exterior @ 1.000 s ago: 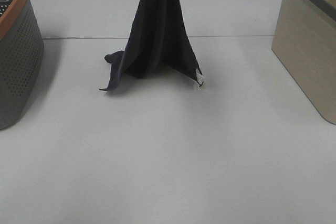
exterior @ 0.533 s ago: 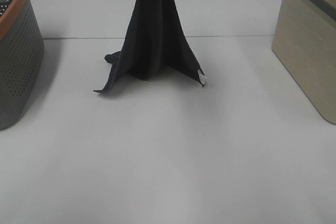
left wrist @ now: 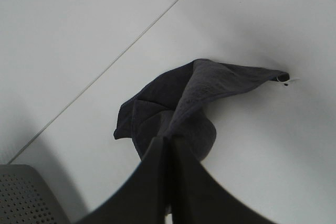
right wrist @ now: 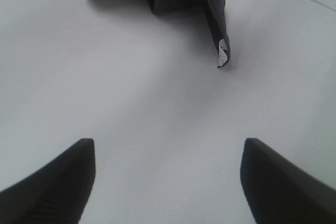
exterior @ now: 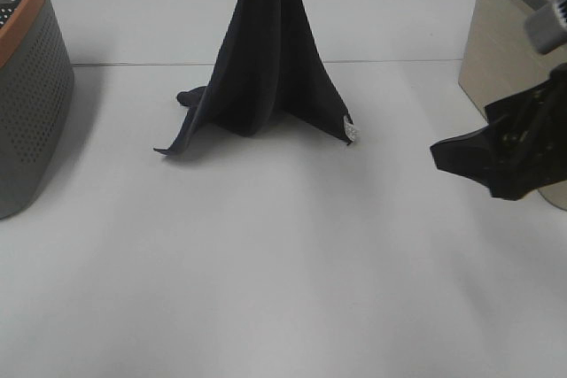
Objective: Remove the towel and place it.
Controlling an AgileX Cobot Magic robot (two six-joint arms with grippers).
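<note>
The setting looked like a robotics lab test bench rather than a home or a shop. The work surface was a plain, matte white tabletop (exterior: 266, 289), crossed by 1 thin straight seam (exterior: 133, 64). What stood on it read as staged props: a grey perforated basket (exterior: 31, 104) with an orange rim at one edge, a beige bin (exterior: 518, 86) with a grey rim at the other, and 1 dark towel (exterior: 266, 68) between them. The left gripper (left wrist: 167, 142) and the right gripper (right wrist: 168, 156), with dark machine fingers filmed from wrist cameras, marked a robot rig. The lighting was flat and even, and the shadows were soft.
</note>
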